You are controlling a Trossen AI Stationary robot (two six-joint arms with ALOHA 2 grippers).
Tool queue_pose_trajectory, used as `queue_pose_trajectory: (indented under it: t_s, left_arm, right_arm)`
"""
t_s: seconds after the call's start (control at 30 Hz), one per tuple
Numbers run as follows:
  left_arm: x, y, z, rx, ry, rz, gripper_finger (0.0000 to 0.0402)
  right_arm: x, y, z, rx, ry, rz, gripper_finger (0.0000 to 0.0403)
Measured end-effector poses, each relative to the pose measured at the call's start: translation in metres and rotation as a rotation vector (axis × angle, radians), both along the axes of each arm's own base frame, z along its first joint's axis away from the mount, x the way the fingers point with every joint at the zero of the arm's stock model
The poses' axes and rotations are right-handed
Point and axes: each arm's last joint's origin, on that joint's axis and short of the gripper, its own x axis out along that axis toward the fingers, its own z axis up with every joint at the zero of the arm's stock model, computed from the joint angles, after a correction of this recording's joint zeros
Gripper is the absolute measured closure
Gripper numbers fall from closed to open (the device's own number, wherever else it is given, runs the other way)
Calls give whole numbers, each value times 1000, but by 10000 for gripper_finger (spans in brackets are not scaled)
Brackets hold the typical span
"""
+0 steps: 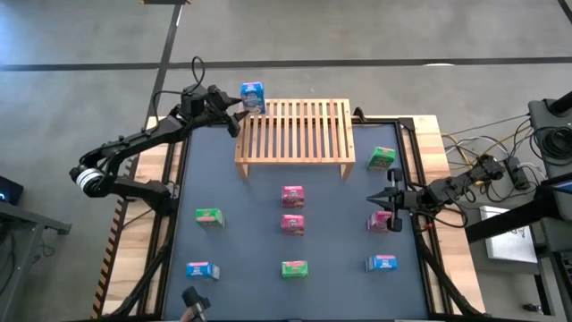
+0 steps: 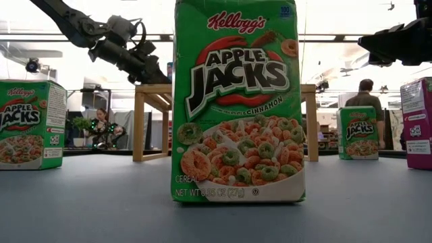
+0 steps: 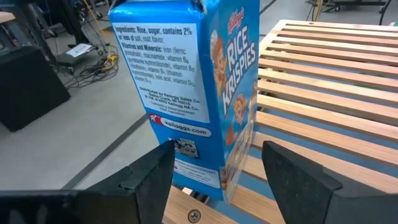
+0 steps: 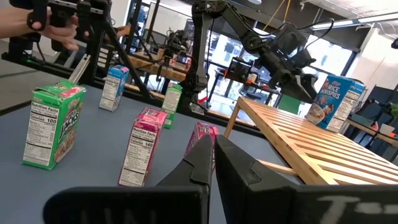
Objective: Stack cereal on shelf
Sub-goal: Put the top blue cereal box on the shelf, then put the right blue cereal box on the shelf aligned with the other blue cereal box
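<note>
blue cereal box [image 1: 253,97] upright on shelf [image 1: 295,134] corner; eight boxes on tabletop

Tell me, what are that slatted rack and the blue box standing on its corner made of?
The rack looks like pale, unpainted wood: grain shows along its slats, and a screw head sits in its frame. The blue box seems to be thin printed cardboard with a slightly glossy face; its folded top edge is a little ragged.

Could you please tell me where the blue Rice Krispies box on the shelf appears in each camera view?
High view: Rice Krispies box at the shelf's far left corner.
Low view: hidden behind the left gripper; cannot tell.
Left wrist view: box fills the centre, between the fingers.
Right wrist view: box far right.
Shared landmark: the slatted shelf.
</note>
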Motion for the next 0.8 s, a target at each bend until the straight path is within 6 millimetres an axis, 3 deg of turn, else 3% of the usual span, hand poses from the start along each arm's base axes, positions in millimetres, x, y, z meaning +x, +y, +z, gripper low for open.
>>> queue_pose_trajectory:
  t_s: [0.4,0.57,0.8]
  left_arm:
    - [0,-1,0,-4,-6,-20,177]
    - [-5,-2,0,26,75,60,177]
    - [-20,-18,5,-40,151,70,177]
  right_arm:
    - [0,0,0,0,0,0,394]
    - [0,0,0,0,0,0,394]
    - [0,0,0,0,0,0,394]
